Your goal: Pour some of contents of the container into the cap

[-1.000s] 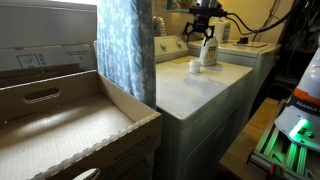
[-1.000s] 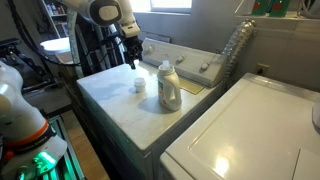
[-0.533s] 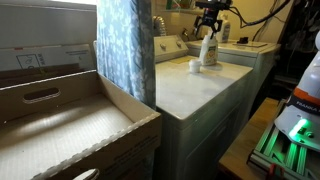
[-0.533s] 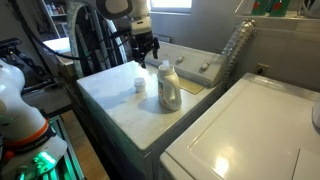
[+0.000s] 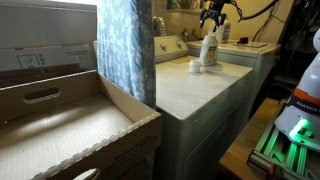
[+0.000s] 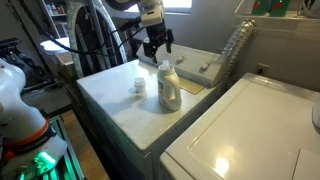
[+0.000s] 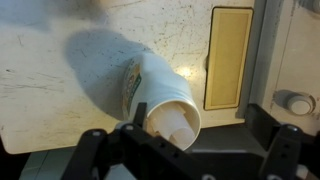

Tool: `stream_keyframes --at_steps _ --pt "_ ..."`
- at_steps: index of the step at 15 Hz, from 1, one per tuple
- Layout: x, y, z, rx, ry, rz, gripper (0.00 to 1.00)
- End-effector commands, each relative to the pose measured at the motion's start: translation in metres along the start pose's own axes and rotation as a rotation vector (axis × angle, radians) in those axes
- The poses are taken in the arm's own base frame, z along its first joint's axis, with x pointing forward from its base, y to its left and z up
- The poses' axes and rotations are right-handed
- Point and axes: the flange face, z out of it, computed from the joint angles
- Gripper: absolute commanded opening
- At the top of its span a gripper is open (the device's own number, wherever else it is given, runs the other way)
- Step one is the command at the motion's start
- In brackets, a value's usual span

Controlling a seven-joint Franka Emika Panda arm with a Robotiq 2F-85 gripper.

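The container point(image 6: 169, 88) is a white bottle with a coloured label, standing upright on the pale washer top point(image 6: 115, 105); it also shows as the container point(image 5: 208, 48). The cap point(image 6: 138, 86), a small white cup, sits a little apart beside it, and shows as the cap point(image 5: 194, 66). My gripper point(image 6: 157, 50) hangs open just above the bottle's neck, touching nothing; in an exterior view the gripper point(image 5: 212, 17) is over the bottle top. From the wrist, the container point(image 7: 160, 95) is seen from above, its open neck between my gripper point(image 7: 188, 152) fingers. The cap is out of that view.
A control panel point(image 6: 205, 68) runs along the washer's back edge. A second white appliance point(image 6: 245, 135) stands alongside. A patterned curtain point(image 5: 125, 50) and a cardboard box point(image 5: 70, 125) fill the near side. A beige lid panel point(image 7: 228, 55) lies beyond the bottle.
My gripper has moved sideways from over the cap's side to above the bottle, staying open. Bottle and cap have not moved.
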Motion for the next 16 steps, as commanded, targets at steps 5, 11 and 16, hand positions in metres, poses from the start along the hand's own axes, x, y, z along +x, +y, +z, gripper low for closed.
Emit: stream_keyframes --at_steps 5,11,16 --pt "0.017 0.001 -0.01 0.04 -0.023 0.042 1.0" --pt "0.063 0.02 -0.011 0.033 -0.197 0.064 1.0" --pt "0.112 0.036 0.01 -0.006 -0.195 0.147 1.0"
